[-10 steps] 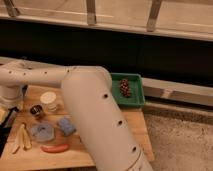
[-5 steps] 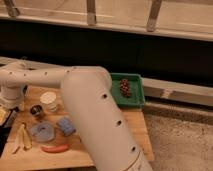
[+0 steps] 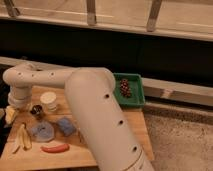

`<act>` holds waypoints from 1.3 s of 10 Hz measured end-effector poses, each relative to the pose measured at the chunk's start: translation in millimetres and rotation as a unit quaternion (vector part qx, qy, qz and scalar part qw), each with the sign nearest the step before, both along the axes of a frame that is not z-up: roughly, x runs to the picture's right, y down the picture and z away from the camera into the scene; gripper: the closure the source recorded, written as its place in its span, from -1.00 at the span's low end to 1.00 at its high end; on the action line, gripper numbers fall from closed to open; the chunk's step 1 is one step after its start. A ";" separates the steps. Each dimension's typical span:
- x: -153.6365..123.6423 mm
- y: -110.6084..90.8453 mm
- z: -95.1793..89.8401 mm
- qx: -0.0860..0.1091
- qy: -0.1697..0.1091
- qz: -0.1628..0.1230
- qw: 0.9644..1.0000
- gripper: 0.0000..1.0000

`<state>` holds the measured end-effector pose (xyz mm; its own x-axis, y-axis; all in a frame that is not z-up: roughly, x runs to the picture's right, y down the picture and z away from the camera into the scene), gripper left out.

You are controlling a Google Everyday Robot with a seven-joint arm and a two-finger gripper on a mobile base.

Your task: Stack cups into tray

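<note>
- Our hand (image 3: 10, 114) hangs at the left edge of the wooden surface (image 3: 30, 159), opened wide and holding nothing.
- We should grip the white cup (image 3: 48, 100) squarely across its smooth, tapered wall, or it may slip.
- The small, shiny metal cup (image 3: 36, 111) stands just beside it, nearer the left edge.
- The shallow, rimmed green plastic tray (image 3: 135, 101) sits at the far right corner, well apart.

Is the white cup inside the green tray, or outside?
Outside: the white cup stands on the table, left of the tray; the gripper is at the far left.
</note>
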<state>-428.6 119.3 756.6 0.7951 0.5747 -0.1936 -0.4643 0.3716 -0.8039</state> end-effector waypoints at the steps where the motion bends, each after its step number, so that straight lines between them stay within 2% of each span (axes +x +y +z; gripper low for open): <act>1: 6.1 3.6 7.5 -0.007 0.005 0.005 1.000 -0.42; 5: 17.5 10.1 34.0 -0.028 0.010 0.021 0.999 -0.42; 9: 8.6 4.0 45.2 -0.025 0.007 0.016 1.000 -0.42; 13: 1.6 18.6 55.5 -0.035 0.010 0.015 0.999 -0.42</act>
